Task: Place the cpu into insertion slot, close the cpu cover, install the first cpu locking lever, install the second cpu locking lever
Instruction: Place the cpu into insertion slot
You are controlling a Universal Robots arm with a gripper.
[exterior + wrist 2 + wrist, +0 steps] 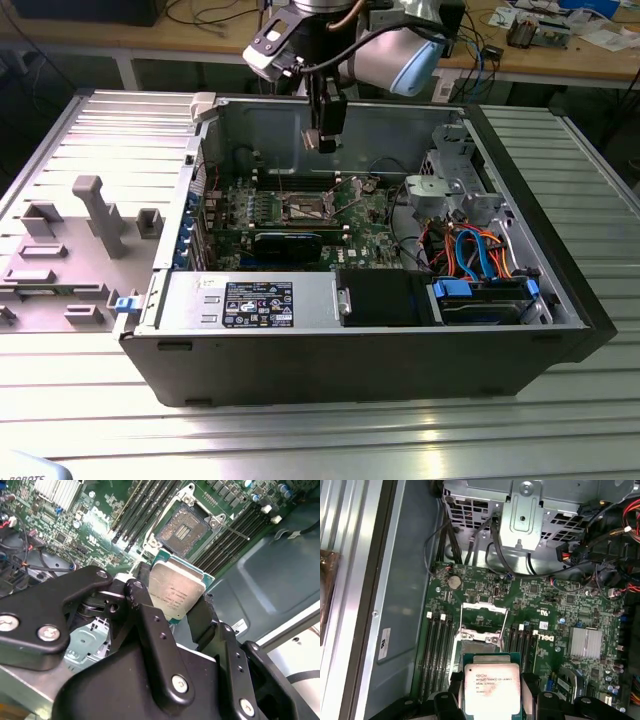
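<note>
CPU (177, 592), where is it?
— Your jaws are clamped on its edges (silver top showing), holding it in the air over the board (545, 605); slot (184, 527) bare, cover (485, 607) open.

So the cpu (491, 689) sits pinched in the gripper (492, 706), hanging over the insertion slot (476, 639) and partly hiding it. The cpu cover (484, 608) is flipped open, and memory slots (438, 650) flank the slot on both sides.
</note>
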